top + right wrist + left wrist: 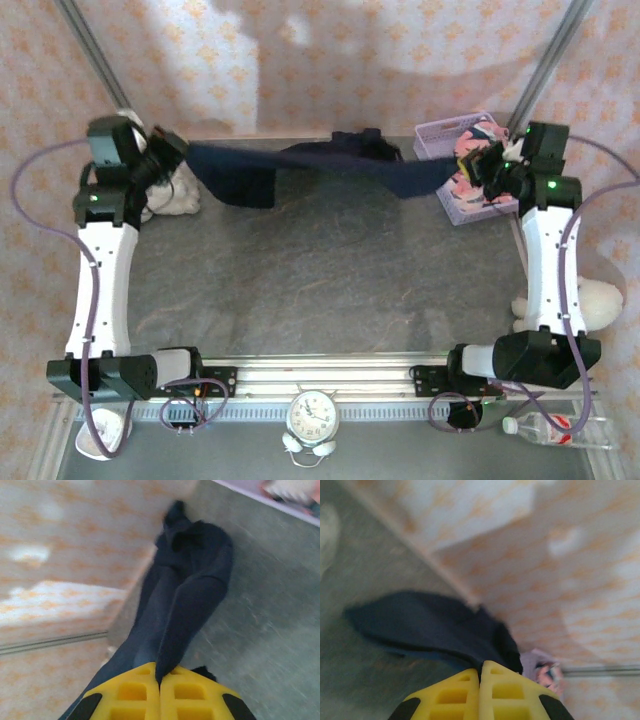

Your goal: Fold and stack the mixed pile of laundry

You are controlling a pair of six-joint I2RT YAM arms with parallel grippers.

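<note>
Yellow fingers [455, 695] of the left gripper [481, 667] are clamping one end of the navy garment [330, 160], and the right gripper [160, 672] is pinching the other, stretching it along the far edge of the table [320, 280] (the spreading step, I judge). Laying it flat is calling for even tension.

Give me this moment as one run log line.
left gripper: shut on navy garment | right gripper: shut on navy garment | garment: stretched between both, far side | pink garment: in lavender basket
</note>
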